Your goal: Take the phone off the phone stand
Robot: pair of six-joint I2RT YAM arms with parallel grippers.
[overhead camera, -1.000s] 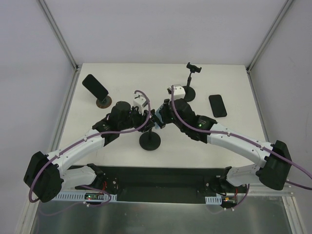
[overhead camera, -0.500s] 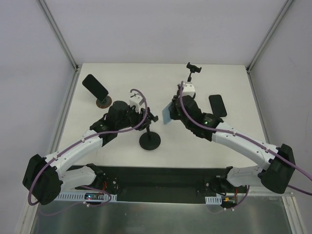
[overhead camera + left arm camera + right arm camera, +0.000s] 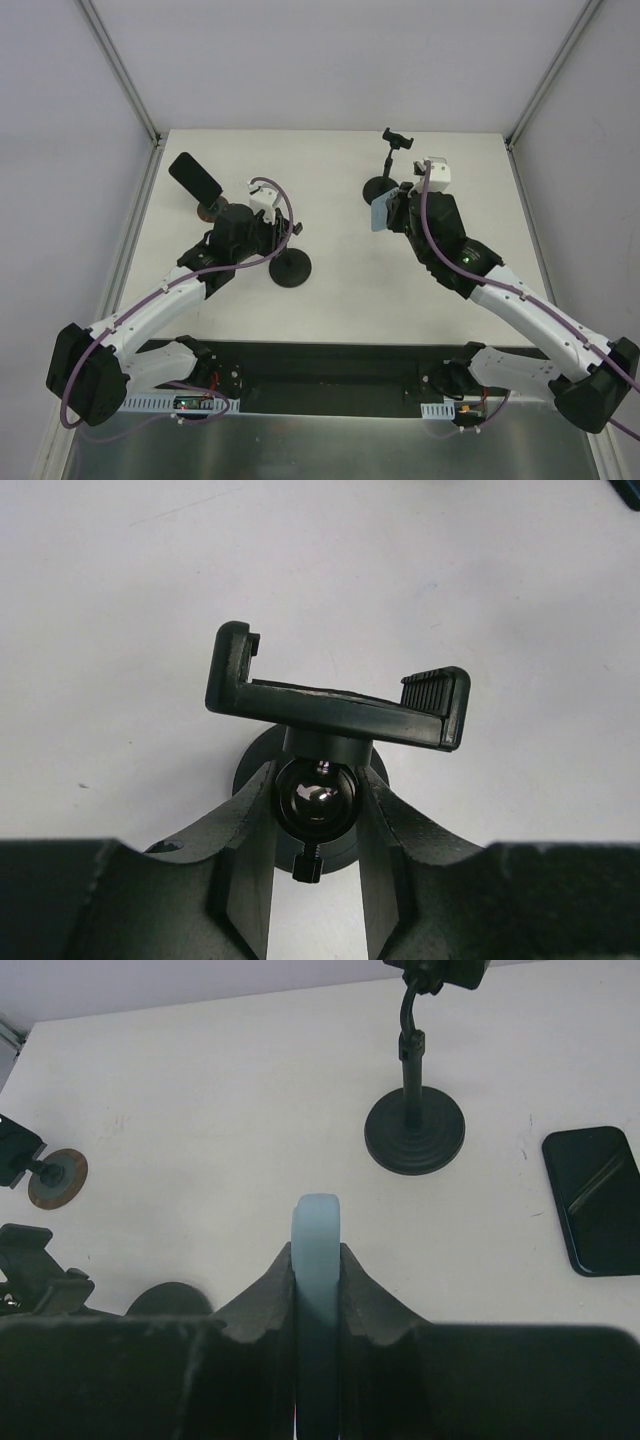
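Observation:
The phone, in a light-blue case, hangs above the table right of centre. My right gripper is shut on it. In the right wrist view the phone's pale edge stands upright between the two fingers. The black phone stand is left of centre. Its clamp is empty. My left gripper is shut on the stand's ball joint, just under the clamp. In the top view the left gripper sits over the stand's round base.
A second empty stand rises at the back centre, close to the held phone. At the far left, a third stand carries a black phone. Another black phone lies flat on the right of the table.
My right gripper has pulled the blue phone out of the clamp and carried it right and toward the back. My left gripper, still on the stand, has shifted left with it.

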